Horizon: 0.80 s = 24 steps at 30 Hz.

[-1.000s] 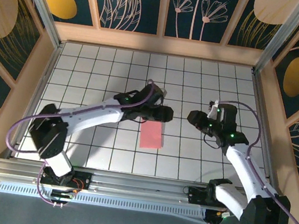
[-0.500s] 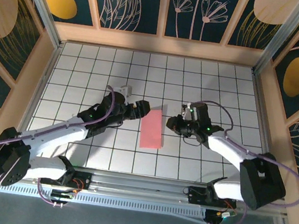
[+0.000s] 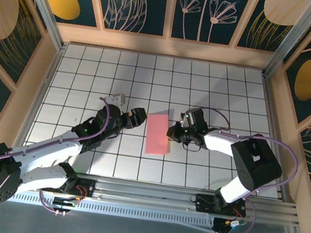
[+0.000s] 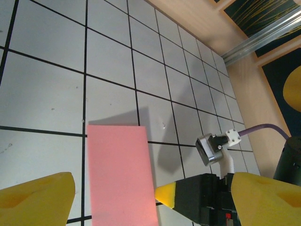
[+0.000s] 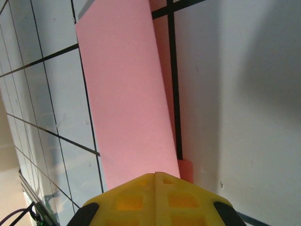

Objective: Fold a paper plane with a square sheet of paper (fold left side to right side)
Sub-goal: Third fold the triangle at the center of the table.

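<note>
White tiles ruled with a black grid form the table (image 3: pixel 78 81), the largest surface in the scene. On it lies the square sheet of paper (image 3: pixel 159 133): salmon-pink, matte, already doubled into a tall rectangle. It rests, not quite flat, between the two grippers.

The left gripper (image 3: pixel 140 116) stands with its jaws spread wide and empty. It is just beside one long edge of the sheet and does not touch it. In its wrist view the paper lies ahead of it, in the gap between the yellow fingers (image 4: pixel 37 200).

The right gripper (image 3: pixel 171 133) has its fingertips (image 5: pixel 141 197) closed together and set at the opposite long edge, with the sheet running away directly ahead of them. Whether they pinch a layer or only press on it cannot be told.

The smallest detail is a narrow strip of the lower layer (image 5: pixel 163 61), which shows beside the upper one — so the two edges are not flush.

Likely hazards, judged from this arrangement:
- With nothing pinning the far side, any sideways push from the closed tips may slide or turn the whole sheet rather than sharpen the crease.
- The misalignment would then be fixed into every later fold, giving a skewed plane.
- If the open jaws come down too close, a finger could catch the free edge and buckle it — or lift the top layer open.
</note>
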Available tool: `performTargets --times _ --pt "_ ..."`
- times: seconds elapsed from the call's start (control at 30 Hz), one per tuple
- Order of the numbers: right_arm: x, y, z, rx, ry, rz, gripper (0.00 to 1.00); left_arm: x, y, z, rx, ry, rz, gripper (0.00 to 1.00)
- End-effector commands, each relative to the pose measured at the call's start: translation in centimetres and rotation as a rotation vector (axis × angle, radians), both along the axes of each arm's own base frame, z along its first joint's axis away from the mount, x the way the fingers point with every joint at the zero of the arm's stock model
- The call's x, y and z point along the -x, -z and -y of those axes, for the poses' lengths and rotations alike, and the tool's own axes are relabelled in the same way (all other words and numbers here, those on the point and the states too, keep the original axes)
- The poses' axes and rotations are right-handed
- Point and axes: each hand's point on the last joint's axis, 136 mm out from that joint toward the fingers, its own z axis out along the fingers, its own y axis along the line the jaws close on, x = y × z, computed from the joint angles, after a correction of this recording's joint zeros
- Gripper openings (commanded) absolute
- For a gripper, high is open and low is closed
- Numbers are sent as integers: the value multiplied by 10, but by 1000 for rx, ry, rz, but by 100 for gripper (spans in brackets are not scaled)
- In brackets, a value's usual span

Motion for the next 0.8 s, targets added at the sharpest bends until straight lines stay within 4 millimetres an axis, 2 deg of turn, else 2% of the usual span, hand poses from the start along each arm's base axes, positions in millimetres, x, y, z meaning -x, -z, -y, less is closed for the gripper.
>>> performTargets --times 0.0,0.2,0.4,0.77 --pt "-9 -3 -7 -8 -5 32 0 -2 1 -3 -5 -17 12 86" --pt "-6 9 -2 27 -3 14 0 -2 10 2 -23 4 -20 86" --pt "0 22 4 69 -7 -11 0 -1 28 20 -52 79 -104 82" --pt "6 32 12 110 -10 -29 0 6 76 54 -63 207 -298 60"
